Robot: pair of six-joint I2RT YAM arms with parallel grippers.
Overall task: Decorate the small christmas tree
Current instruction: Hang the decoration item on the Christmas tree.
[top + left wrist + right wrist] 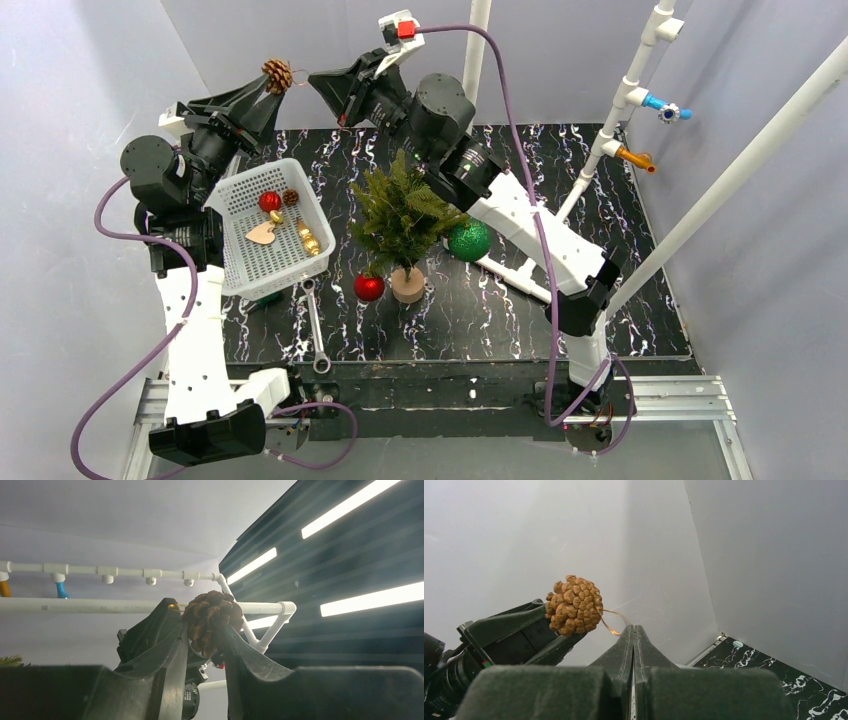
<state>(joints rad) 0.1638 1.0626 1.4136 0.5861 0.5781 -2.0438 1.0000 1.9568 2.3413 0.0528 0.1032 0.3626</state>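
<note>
The small christmas tree (402, 215) stands upright on its tan base in the middle of the black table. High above the table's back left, my left gripper (268, 86) (204, 625) is shut on a brown pine cone (277, 74) (212, 615) (573, 605), which pokes out past the fingertips. The cone's thin gold loop (298, 75) (616, 615) reaches to my right gripper (312, 78) (633, 628), whose jaws are pressed together with the loop's end pinched at their tip. Both grippers' tips are a little apart in the air.
A white basket (235, 190) left of the tree holds a red ball, a small cone, a heart and gold pieces. A red ball (369, 287) and a green ball (469, 241) sit close beside the tree. A wrench (317, 335) lies near the front edge. White pipes (620, 110) rise at the right.
</note>
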